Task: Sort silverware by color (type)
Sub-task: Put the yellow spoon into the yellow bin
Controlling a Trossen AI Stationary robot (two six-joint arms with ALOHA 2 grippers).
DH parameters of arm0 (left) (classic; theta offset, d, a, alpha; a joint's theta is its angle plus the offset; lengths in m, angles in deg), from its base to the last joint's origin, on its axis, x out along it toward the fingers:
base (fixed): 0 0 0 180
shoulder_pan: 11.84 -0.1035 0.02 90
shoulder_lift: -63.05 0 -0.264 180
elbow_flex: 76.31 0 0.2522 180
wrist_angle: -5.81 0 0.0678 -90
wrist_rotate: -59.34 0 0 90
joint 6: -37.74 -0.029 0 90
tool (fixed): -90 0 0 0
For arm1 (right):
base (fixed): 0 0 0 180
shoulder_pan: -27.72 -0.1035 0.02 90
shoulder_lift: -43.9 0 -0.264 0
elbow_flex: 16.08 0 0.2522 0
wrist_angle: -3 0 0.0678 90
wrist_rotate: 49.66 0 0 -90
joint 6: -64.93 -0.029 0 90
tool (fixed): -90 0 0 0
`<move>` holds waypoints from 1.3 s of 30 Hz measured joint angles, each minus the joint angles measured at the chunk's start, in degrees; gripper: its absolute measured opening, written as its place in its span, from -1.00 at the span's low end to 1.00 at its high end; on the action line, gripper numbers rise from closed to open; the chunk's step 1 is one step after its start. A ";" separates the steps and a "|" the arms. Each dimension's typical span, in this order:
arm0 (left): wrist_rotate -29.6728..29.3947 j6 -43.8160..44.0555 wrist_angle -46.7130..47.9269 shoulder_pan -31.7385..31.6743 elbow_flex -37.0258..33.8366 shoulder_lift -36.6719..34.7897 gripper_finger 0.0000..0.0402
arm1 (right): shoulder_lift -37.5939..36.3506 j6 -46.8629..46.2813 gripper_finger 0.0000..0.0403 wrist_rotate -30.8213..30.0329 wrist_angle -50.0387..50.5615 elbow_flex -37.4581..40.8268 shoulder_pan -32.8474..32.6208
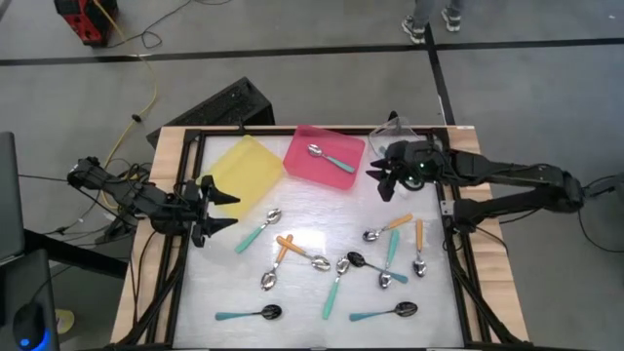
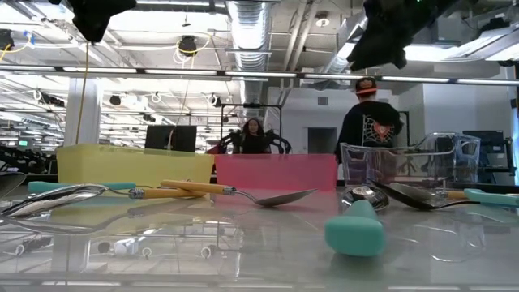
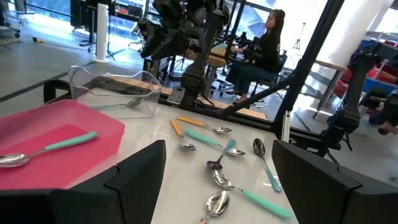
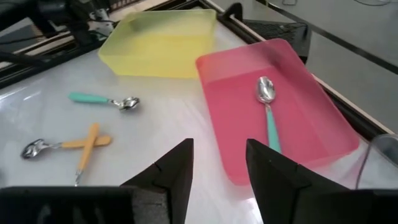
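Where spoons (image 1: 336,278) scatter: trays (image 1: 324,155) (three)

Teal spoon (image 1: 330,157) in pink tray (image 1: 302,148); one in clear tray, others (image 1: 336,268) scattered on table.

Cut off and hidden parts

In the low view both arms are cropped at twelve o'clock, the right hand's fingers visible; the clear tray (image 4: 384,155) is cut at the right wrist view's three o'clock edge, contents unclear; a person's (image 1: 429,19) upper body is cropped overhead.
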 joint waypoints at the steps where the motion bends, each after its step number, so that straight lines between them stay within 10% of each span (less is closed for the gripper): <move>1: 0.00 0.00 0.01 0.00 0.00 0.00 0.40 | 0.00 0.14 -0.11 0.00 0.02 0.00 -0.49; 13: -0.02 2.04 2.60 0.00 0.00 0.11 0.40 | 0.00 -6.69 0.17 -1.85 2.30 0.00 -13.69; 24: -0.67 2.14 2.51 0.00 0.00 0.11 0.40 | 0.00 -41.22 0.16 -10.87 28.15 0.00 -26.75; 39: -1.88 2.08 2.47 0.02 0.00 0.11 0.40 | 10.06 -75.74 0.16 -10.36 37.60 0.00 -39.71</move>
